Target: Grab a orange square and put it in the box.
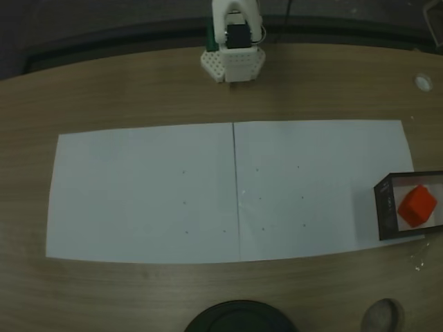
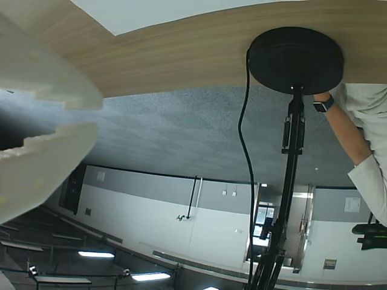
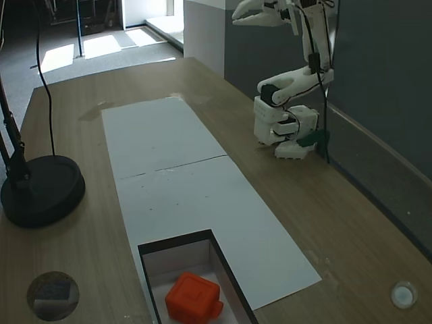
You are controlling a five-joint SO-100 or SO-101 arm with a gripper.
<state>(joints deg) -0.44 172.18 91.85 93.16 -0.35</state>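
No readable text, label, brand, number or sign anywhere; distant wall plaques in wrist view too blurred.

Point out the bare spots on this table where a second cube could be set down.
Both white paper sheets are bare except where the box sits on the right end, from the arm's base down to the black stand base. Bare wood lies around them too. The crowded spot in a fixed view is the right edge, where the box holds the orange square. The gripper is raised well above the table.

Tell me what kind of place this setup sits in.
Probably an office or lab: a wooden table near a partition wall, grey carpet, ceiling strip lights, and a black camera stand.
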